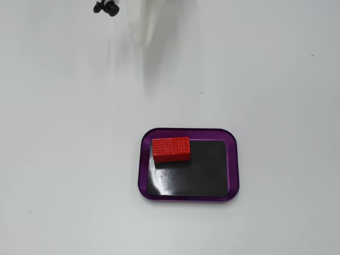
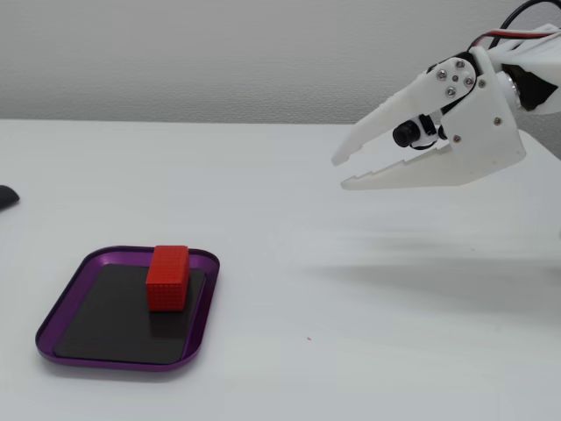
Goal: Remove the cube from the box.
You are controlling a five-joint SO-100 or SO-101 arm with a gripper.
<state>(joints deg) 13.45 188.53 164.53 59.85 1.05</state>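
The red cube [image 1: 171, 149] lies inside the purple-rimmed box [image 1: 233, 170], in its upper left corner in a fixed view, long side across. In the other fixed view the cube [image 2: 167, 276] stands at the far end of the box [image 2: 123, 361], near its upper right corner. My white gripper [image 2: 339, 173] hangs in the air far to the right of the box, pointing left and slightly down, jaws a little apart and empty. Only its blurred white tip [image 1: 142, 32] shows at the top edge of a fixed view, well away from the box.
The table is plain white. A small black part [image 1: 106, 7] shows at the top edge of a fixed view. A dark object [image 2: 4, 196] sits at the left edge of the other fixed view.
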